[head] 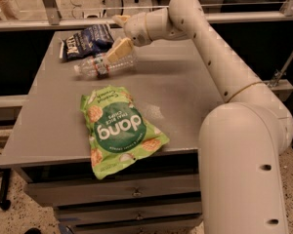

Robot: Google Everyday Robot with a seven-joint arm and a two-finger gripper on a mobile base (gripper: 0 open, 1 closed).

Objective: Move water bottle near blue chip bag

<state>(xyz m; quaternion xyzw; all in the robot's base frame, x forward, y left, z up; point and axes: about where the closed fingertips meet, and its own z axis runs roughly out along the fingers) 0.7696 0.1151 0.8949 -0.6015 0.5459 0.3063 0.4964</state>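
Water bottle on its side in the upper left of the frame, cap pointing left, base to the right, flat on the desk. Slim and clear, with a white cap and a pale label band marked in red toward the neck. Round and lying down, so probably light and apt to roll at a nudge. Just below the blue chip bag in the frame and close beside it; hard to say whether touching or parted by a thin strip of desk.

Judged from that: goal as good as met, with bottle and bag already neighbours. Left to do, by the look of it, only lifting the claw clear without knocking the bottle away.

Claw just above the bottle in the frame, over its base end. Fingers spread wide, one up near the far desk edge, the other slanting down across the bottle's body. Nothing gripped between them. Cannot tell whether that lower finger rests on the plastic or merely hangs in front of it.

Pale arm reaching in from the right side of the frame. Farther out, at lower centre: green snack bag, flat near the front desk edge, well apart from the bottle.
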